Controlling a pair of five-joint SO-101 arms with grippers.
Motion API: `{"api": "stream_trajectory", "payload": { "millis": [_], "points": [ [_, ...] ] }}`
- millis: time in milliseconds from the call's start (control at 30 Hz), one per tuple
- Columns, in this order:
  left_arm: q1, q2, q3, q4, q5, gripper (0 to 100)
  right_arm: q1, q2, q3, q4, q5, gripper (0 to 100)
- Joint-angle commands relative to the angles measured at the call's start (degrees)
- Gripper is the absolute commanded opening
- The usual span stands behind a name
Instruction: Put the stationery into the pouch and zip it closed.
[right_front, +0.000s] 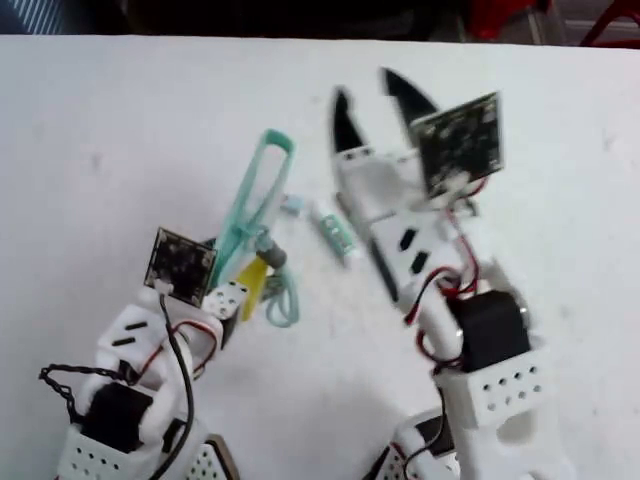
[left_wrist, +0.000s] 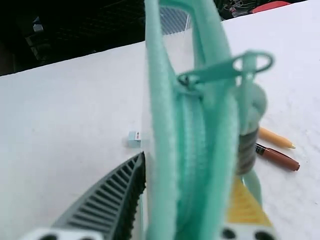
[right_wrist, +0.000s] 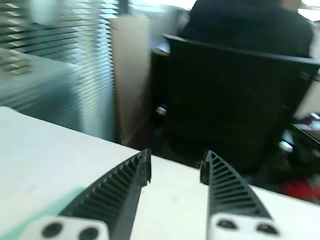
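Note:
The teal pouch (right_front: 255, 195) stands on its edge, its zip partly open with the pull tab (left_wrist: 225, 69) near the top. My left gripper (right_front: 245, 285) is shut on the pouch's near end, its black finger (left_wrist: 112, 197) on one side and its yellow finger (left_wrist: 242, 205) on the other. A small pale eraser (right_front: 292, 204) and a white-and-teal stick (right_front: 335, 232) lie on the table beside the pouch. A yellow pencil (left_wrist: 276, 138) and a brown pen (left_wrist: 278, 156) lie past it. My right gripper (right_front: 375, 100) is open and empty above the table beyond these items.
A grey round item (right_front: 271, 256) rests against the pouch's side, and a teal loop (right_front: 283, 305) lies by the left gripper. The white table (right_front: 120, 130) has free room at its left and far right. A dark office chair (right_wrist: 235, 95) stands beyond the far edge.

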Motion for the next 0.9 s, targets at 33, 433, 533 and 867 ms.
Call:
{"api": "stream_trajectory", "payload": {
  "millis": [33,433,533,867],
  "points": [
    [-0.7,-0.4,0.3,0.5,-0.5,19,8.4,-1.0,1.7,3.5,0.1,15.6],
    [-0.6,-0.4,2.3,-1.4,-0.4,19,8.1,13.8,17.3,-8.0,-0.4,15.5],
    [-0.6,-0.4,2.2,-1.4,-0.4,19,6.6,20.4,15.4,-5.7,-1.6,15.5],
    [-0.3,-0.5,2.2,-1.4,-0.4,19,6.7,30.6,12.1,-3.0,-1.5,15.5]
  ]
}}
